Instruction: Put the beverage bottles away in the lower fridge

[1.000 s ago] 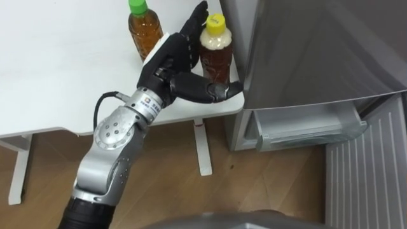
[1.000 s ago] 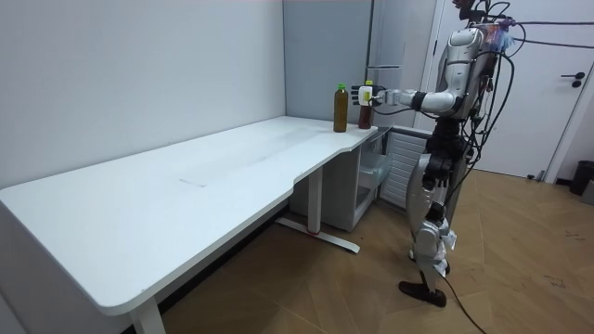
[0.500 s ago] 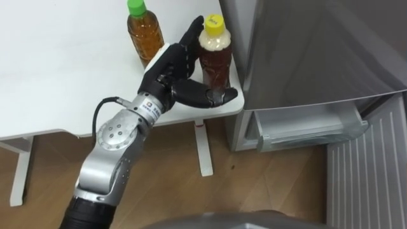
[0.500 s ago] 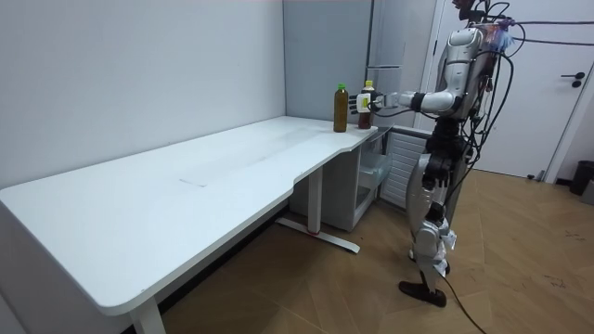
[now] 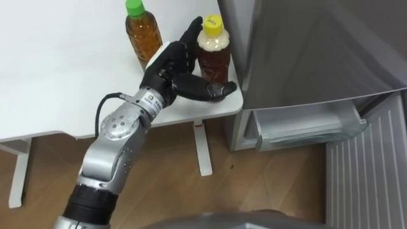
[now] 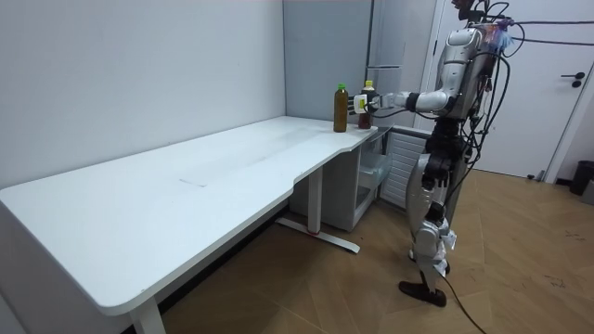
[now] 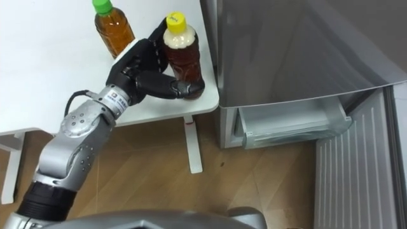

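Two tea bottles stand at the right end of the white table [image 5: 63, 76]: a yellow-capped bottle [image 5: 213, 54] near the corner and a green-capped bottle [image 5: 141, 35] to its left. My left hand [image 5: 175, 67] is round the yellow-capped bottle, with the thumb curled across the front of its base and the fingers against its left and back side. The bottle stands upright on the table. The grey fridge [image 5: 318, 51] is directly right of the table. Its lower compartment is open, showing a clear drawer [image 5: 305, 127].
The open lower fridge door [image 5: 365, 172] reaches out at the right, over wooden floor. The yellow-capped bottle is close to the fridge wall and the table's corner edge. In the room view I stand at the table's far end beside the fridge [image 6: 399, 56].
My left hand has closed in on the yellow-capped bottle: the fingers have bent nearer its side and the thumb has drawn in against its base. Both bottles stay in place.
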### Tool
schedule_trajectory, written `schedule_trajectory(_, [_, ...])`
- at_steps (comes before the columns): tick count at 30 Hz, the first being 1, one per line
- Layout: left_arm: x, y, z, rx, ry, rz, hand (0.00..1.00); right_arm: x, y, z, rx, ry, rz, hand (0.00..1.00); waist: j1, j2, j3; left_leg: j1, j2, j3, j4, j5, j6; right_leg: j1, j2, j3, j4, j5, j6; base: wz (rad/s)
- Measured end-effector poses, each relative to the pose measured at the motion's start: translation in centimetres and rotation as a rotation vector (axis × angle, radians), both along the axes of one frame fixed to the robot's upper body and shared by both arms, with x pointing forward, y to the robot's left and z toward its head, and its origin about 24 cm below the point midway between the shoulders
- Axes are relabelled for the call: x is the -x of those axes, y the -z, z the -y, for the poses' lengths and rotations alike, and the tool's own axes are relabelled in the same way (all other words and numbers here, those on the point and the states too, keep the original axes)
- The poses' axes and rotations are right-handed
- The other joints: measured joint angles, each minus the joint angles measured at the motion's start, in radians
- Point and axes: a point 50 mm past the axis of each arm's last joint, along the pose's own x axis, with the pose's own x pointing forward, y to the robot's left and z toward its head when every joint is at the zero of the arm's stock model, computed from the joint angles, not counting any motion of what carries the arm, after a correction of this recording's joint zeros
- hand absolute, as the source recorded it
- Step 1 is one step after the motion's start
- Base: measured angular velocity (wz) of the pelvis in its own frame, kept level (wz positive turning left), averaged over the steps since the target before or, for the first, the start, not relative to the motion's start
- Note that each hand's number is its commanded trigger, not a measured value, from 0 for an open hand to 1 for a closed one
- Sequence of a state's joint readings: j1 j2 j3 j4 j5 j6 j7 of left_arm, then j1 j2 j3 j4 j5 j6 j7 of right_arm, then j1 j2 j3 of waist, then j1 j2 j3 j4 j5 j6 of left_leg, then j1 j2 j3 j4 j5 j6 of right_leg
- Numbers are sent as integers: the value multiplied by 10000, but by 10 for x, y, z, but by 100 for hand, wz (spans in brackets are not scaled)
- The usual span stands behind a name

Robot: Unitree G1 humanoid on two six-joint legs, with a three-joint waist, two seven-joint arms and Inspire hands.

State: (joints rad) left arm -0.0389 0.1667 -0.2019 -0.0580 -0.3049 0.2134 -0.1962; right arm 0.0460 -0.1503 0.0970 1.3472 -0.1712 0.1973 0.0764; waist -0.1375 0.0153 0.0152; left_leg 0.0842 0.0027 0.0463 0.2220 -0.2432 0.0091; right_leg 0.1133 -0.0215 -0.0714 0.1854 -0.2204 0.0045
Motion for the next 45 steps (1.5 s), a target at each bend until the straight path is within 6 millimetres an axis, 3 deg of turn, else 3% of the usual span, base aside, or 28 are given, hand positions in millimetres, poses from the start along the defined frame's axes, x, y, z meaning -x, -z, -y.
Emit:
schedule_trajectory(5, [-5, -1, 0, 62, -106, -9, 0, -2, 0, 1, 4, -20, 32, 0, -1, 26, 38, 59, 32, 77, -15, 1, -1, 0, 37, 135, 7, 15, -25, -6])
schedule_trajectory(17, [-7, -3, 1, 462, -122, -66, 0, -1, 0, -2, -298, -313, -145, 0, -5, 18, 43, 80, 30, 85, -13, 1, -2, -25, 39, 156, -2, 17, -20, 0])
schedule_trajectory(18, [-7, -2, 1, 459, -125, -81, 25, -1, 0, -2, -338, -357, -168, 0, -3, 18, 43, 78, 30, 85, -14, 1, -2, -33, 39, 156, -4, 17, -20, 0])
schedule_trajectory(19, [-7, -2, 1, 457, -127, -86, 42, -1, 0, -2, -348, -357, -171, 0, -2, 18, 43, 77, 29, 85, -15, 1, -2, -40, 39, 155, -7, 16, -20, 0])
schedule_trajectory(21, [-7, -3, 1, 456, -123, -74, 100, -1, 0, -2, -367, -360, -163, 0, -4, 18, 43, 60, 30, 88, -20, 1, -2, -71, 39, 155, -5, 17, -20, 0])
schedule_trajectory(28, [-16, -14, 5, 462, 30, 371, 100, -4, 0, -3, -419, -382, -133, 0, 1, 17, 41, -8, 32, 87, -20, 1, -3, -83, 40, 147, 14, 21, -23, 0])
schedule_trajectory(45, [-16, -7, 4, 362, -126, 31, 100, -7, 0, -2, -292, -349, -126, 0, -36, 23, 29, -16, 36, 87, -18, 3, -5, -92, 42, 140, 16, 44, -26, 0])
